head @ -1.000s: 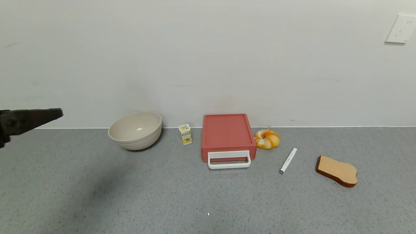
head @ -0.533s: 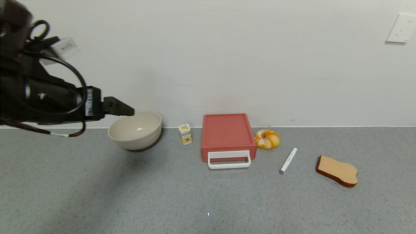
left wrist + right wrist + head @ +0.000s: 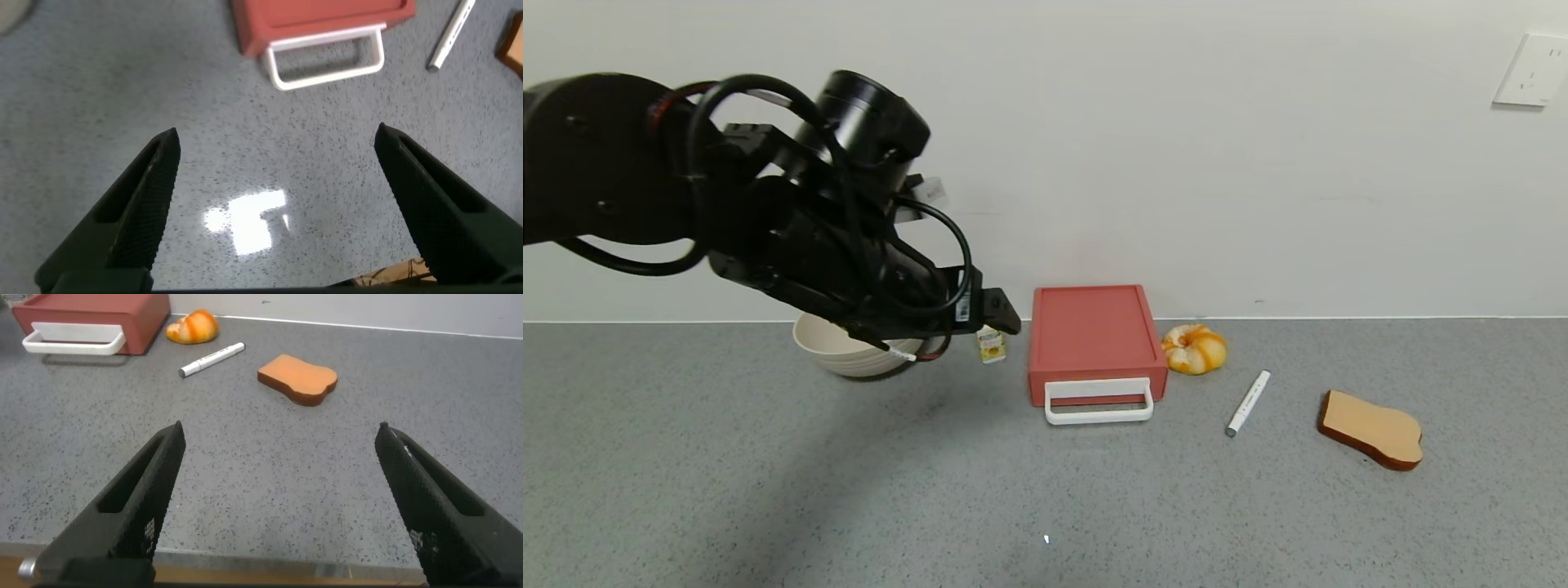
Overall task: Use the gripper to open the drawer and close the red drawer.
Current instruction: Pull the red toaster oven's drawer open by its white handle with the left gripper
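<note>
— Since a second ago the left claw (image 3: 1001, 314) has swung in from the far left edge of the head view, across the front of the bowl (image 3: 837, 349), and now hangs above the table (image 3: 768, 490) just left of the red drawer box (image 3: 1094, 331).

— How do its fingers stand?

— Spread wide. In the left wrist view the two black fingers (image 3: 135, 216) sit far apart with bare grey table between them, pinching nothing. The left claw (image 3: 274, 212) looks down on the drawer's white loop handle (image 3: 327, 59), which lies ahead of it and apart from both fingertips.

— And the drawer itself?

— Pushed into its salmon-red casing, near the wall, with the white handle (image 3: 1098, 401) sticking out toward the robot. Nothing touches it.

— What sits around it?

— A small yellow-and-white carton (image 3: 990, 344) stands between the bowl and the box, partly behind the claw tip. On the other side, an orange-and-white doughnut-shaped bun (image 3: 1193, 349) lies just beside the casing, then a white marker (image 3: 1247, 403), then a slice of toast (image 3: 1372, 429) farther right. A white wall socket (image 3: 1530, 69) is on the wall at upper right.

— The other arm?

— The right claw (image 3: 278, 506) is out of the head view; its own camera shows its fingers spread over the table, well short of the toast (image 3: 298, 377), marker (image 3: 212, 359) and drawer (image 3: 94, 318).
</note>
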Tool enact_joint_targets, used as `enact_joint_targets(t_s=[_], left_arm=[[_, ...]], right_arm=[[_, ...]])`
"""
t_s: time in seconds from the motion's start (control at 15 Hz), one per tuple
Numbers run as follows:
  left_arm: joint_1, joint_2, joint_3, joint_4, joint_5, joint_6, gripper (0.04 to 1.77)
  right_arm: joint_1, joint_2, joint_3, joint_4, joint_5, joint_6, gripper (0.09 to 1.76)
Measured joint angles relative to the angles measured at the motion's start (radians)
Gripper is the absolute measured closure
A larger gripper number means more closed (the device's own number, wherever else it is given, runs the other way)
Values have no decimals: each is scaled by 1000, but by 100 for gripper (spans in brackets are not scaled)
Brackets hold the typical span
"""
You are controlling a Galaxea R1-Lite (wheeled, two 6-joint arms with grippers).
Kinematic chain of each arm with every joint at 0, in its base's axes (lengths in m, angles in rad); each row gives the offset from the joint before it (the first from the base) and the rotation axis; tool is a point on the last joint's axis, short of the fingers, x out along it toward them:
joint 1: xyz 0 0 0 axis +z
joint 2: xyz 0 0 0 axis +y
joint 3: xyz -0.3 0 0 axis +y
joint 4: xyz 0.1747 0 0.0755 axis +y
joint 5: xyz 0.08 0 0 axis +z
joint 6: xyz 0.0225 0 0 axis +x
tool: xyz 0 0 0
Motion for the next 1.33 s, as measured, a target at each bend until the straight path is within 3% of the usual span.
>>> enact_joint_targets(t_s=[0.33, 0.53, 0.87, 1.07, 1.33], left_arm=[[-132, 141, -23, -7, 49, -8, 9], [-180, 223, -54, -11, 52, -8, 9], [-201, 342, -151, -36, 46, -17, 9], [-198, 401, -168, -176, 42, -27, 9], [-196, 453, -168, -255, 14, -30, 9]], right_arm=[[0, 0, 0, 0, 0, 3, 14], [0, 0, 0, 0, 0, 1, 14], [0, 0, 0, 0, 0, 0, 14], [0, 0, 0, 0, 0, 0, 14], [0, 0, 0, 0, 0, 1, 14]])
